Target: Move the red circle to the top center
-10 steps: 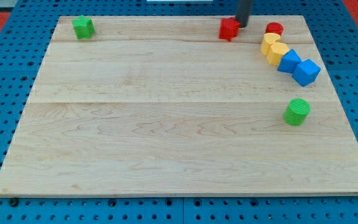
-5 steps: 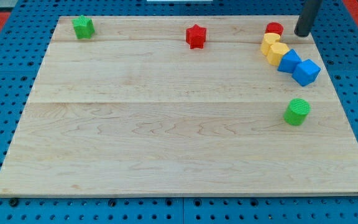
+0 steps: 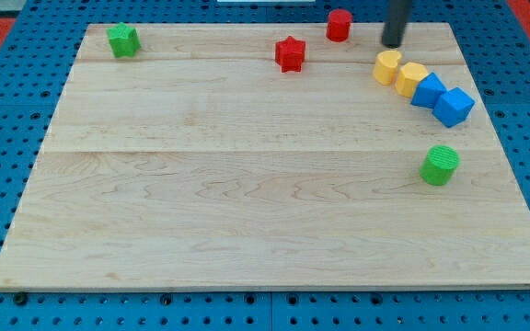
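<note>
Red circle (image 3: 339, 25) is found right at the view's top edge of the wooden surface (image 3: 247, 184), a bit right of centre. It's stood upright as a short cylinder with the round face up, so no real long axis or facing can be made out. My tip (image 3: 393, 42) is to its right and moving, apart from it, with clear board left between them. No claw is fitted on this rig, so nothing is clenched or grasped, just a bare dark rod.

Just below the tip, two yellow blocks (image 3: 399, 72) are lined up touching, running into a blue triangular block and a blue cube down toward the view's right. A red star (image 3: 290, 53) is sat down-left of the circle, close but not touching. A green star-ish block (image 3: 122, 39) is seen far off at top left, a green cylinder (image 3: 440, 165) at mid right
</note>
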### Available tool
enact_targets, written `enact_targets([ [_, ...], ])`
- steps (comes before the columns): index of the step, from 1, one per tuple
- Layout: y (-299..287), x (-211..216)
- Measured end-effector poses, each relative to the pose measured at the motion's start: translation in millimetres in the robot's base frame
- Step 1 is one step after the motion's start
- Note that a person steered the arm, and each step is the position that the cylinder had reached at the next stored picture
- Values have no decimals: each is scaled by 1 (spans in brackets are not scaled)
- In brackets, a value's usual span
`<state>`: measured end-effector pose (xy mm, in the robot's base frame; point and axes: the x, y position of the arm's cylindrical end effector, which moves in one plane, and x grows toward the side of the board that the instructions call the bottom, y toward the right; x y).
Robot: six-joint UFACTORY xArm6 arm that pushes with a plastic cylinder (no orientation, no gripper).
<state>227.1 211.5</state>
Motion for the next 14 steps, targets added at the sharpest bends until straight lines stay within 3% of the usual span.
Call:
enact_targets([
  [1, 11, -35],
  [3, 5, -35],
  [5, -40, -36],
  [6, -67, -34],
  [9, -225, -30],
  [11, -264, 26],
  [12, -350, 5],
  [13, -380, -35],
  [14, -374, -36],
])
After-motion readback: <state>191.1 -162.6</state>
